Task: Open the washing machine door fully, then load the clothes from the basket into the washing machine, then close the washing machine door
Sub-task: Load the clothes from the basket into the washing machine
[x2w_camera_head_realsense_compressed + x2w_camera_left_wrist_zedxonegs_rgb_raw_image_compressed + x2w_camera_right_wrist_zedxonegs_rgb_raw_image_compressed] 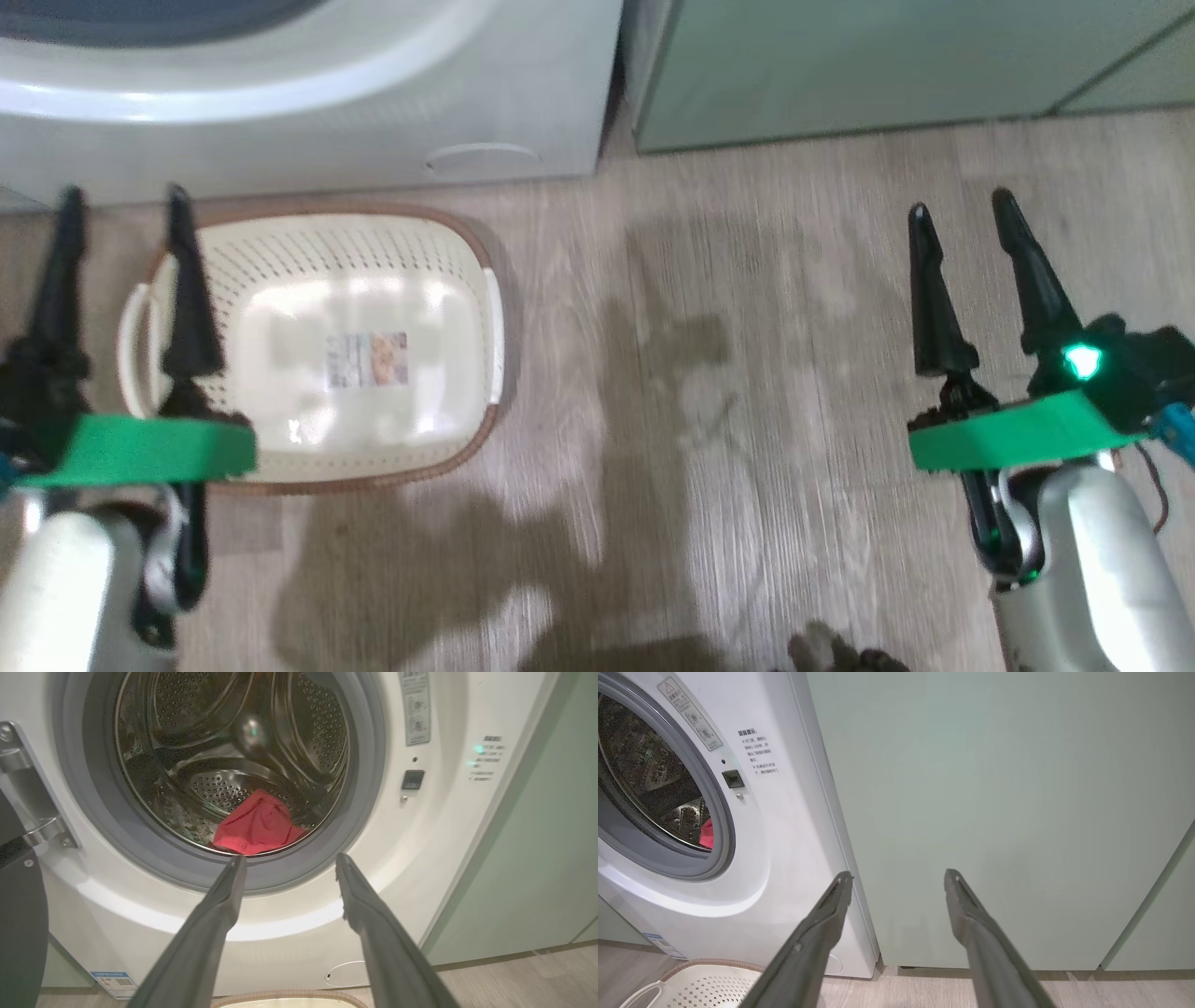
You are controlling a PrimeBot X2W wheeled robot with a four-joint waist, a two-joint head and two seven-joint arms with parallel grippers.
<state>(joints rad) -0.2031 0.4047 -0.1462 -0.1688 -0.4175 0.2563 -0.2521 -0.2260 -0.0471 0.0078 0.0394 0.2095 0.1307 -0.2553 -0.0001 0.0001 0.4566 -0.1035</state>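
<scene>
Left gripper (123,196) hangs over the left side of the basket (373,245) and right gripper (962,201) over bare floor (709,392) well to the right, facing the pale green cabinet (994,812); both have fingers spread wide w/ nothing between them. The red clothes (257,823) lie at the bottom front of the drum (224,742) inside the washing machine (444,835) (a red sliver shows in the right wrist view too), and the door (18,933) stands swung open at the left edge of the left wrist view. Basket sits on the floor just in front of the machine, bottom label showing.
</scene>
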